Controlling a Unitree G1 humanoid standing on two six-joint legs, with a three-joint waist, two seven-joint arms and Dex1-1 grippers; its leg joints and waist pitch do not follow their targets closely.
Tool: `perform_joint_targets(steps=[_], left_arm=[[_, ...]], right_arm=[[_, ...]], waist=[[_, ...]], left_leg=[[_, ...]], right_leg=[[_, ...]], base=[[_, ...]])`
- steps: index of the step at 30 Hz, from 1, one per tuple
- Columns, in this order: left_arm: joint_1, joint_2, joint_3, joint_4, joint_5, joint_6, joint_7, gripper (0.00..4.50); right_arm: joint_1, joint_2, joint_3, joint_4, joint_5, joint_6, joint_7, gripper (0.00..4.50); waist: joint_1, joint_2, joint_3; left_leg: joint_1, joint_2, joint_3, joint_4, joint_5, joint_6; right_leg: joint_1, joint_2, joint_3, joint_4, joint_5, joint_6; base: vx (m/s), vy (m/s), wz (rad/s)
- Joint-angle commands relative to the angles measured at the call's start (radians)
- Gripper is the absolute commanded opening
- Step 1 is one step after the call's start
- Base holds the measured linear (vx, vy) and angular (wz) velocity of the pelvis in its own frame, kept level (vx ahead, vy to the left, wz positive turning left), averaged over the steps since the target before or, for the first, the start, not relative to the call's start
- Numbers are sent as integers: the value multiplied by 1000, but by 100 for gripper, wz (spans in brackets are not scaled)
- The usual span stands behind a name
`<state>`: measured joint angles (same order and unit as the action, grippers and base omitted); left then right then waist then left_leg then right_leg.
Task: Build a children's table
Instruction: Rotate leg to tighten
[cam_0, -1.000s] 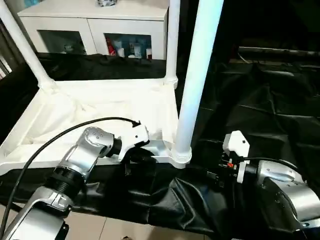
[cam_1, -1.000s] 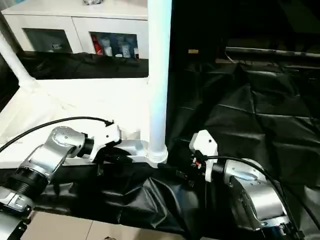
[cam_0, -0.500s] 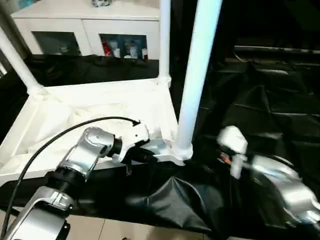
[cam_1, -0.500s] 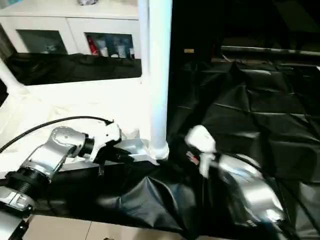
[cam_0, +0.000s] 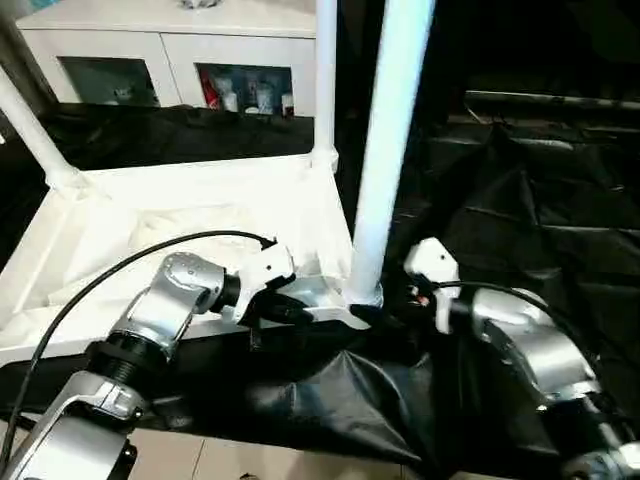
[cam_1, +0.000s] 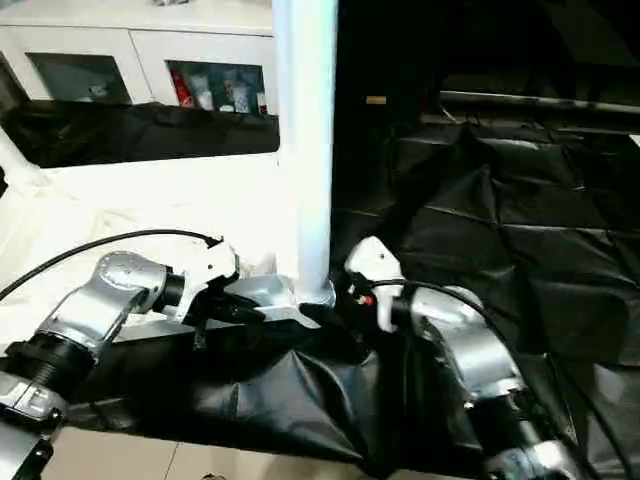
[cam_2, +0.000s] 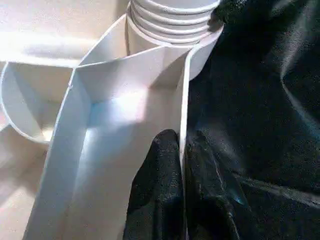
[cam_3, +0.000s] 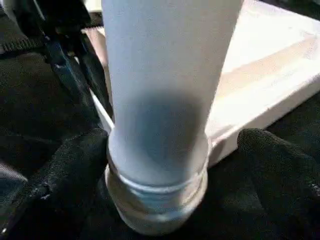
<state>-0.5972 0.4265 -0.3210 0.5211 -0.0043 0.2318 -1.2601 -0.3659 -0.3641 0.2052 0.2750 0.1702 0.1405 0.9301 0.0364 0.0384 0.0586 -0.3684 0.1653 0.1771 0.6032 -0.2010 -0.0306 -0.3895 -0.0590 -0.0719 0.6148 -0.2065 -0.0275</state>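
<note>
The table (cam_0: 200, 215) lies upside down on the black cloth (cam_0: 520, 210), with its ribbed underside up and three legs standing in the corner sockets. My left gripper (cam_2: 182, 165) is pinching the thin side rim of the table close to the near corner, one finger (cam_2: 160, 170) inside the rim and one outside. My right gripper (cam_3: 165, 165) is spread wide around the base of the near leg (cam_0: 385, 150), one finger (cam_3: 70, 165) on each side of it, just above the socket.
</note>
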Motion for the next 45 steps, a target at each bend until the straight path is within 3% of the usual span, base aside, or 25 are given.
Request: perform_joint_targets(steps=[1,7,9,18,24,26,30,31,32,34,35,36,37,41,45], left_arm=[[-12,14,24,-20,-23,7,-6,1],[-4,27,16,-33,-19,11,-14,0],[-1,31,15,-36,-18,11,-18,0],[-20,30,9,-7,-7,-7,-22,0],[-27,14,7,24,5,-16,7,0],[-36,-16,15,59,22,-24,81,0],[-62,-87,46,124,37,-11,244,0],[-88,-147,51,164,58,20,366,0],[-96,-163,52,174,64,32,397,0],[-106,-183,57,185,65,47,428,0],[-120,-210,61,202,66,64,462,0],[-144,-258,63,233,69,87,519,0],[-160,-298,58,260,75,98,557,0],[-184,-359,58,318,73,80,585,0],[-185,-347,47,309,69,38,518,0]], right_arm=[[-23,3,3,16,20,-20,22,450],[-31,29,-1,58,20,-44,33,395],[-40,32,3,77,12,-55,36,367],[-53,19,10,120,-14,-105,60,291],[-40,32,8,128,-18,-100,45,275],[-19,62,-9,152,-35,-123,-39,274],[9,136,-44,179,-45,-124,-198,272],[26,206,-60,201,-75,-126,-350,272],[28,226,-63,207,-86,-127,-396,272],[29,249,-70,216,-100,-124,-455,272],[24,279,-82,232,-108,-115,-524,272],[11,333,-108,267,-119,-96,-652,272],[0,381,-129,294,-108,-78,-729,272],[-14,411,-69,298,-148,-142,-680,272],[-10,387,-73,233,-107,-165,-568,272]], waist=[[12,-12,-74],[18,-12,-74],[20,-5,-75],[22,-8,-76],[21,-14,-76],[20,-15,-75],[21,-8,-72],[23,-5,-71],[22,-7,-68],[24,-12,-69],[24,-15,-66],[22,-14,-62],[20,-8,-61],[17,-8,-55],[21,-11,-63]], left_leg=[[4,67,-26,-59,-49,112],[3,67,-25,-58,-45,114],[4,68,-27,-58,-44,109],[4,69,-26,-58,-52,104],[4,69,-25,-57,-48,108],[5,68,-24,-57,-48,108],[11,68,-24,-62,-90,70],[12,70,-25,-63,-96,62],[14,69,-24,-66,-108,49],[15,63,-25,-66,-129,41],[16,64,-23,-67,-140,40],[16,63,-23,-69,-142,37],[23,63,-24,-72,-170,18],[31,61,-29,-80,-262,10],[25,62,-30,-80,-219,38]], right_leg=[[59,-100,57,-57,-19,-272],[60,-101,57,-54,1,-281],[59,-101,57,-52,1,-281],[60,-100,57,-51,11,-284],[60,-99,57,-51,-1,-280],[57,-98,58,-54,-10,-276],[54,-99,60,-65,-67,-266],[53,-101,60,-64,-73,-265],[50,-99,61,-69,-95,-258],[57,-103,60,-75,-152,-241],[52,-102,62,-81,-191,-230],[52,-103,63,-84,-214,-225],[44,-102,63,-91,-266,-214],[45,-101,61,-107,-347,-183],[53,-105,65,-100,-297,-181]], base=[[0,0,0],[0,0,0],[0,0,0],[0,0,0],[0,0,0],[0,0,0],[0,0,0],[0,0,0],[0,0,0],[0,0,0],[0,0,0],[0,0,0],[0,0,0],[0,0,0],[0,0,0]])
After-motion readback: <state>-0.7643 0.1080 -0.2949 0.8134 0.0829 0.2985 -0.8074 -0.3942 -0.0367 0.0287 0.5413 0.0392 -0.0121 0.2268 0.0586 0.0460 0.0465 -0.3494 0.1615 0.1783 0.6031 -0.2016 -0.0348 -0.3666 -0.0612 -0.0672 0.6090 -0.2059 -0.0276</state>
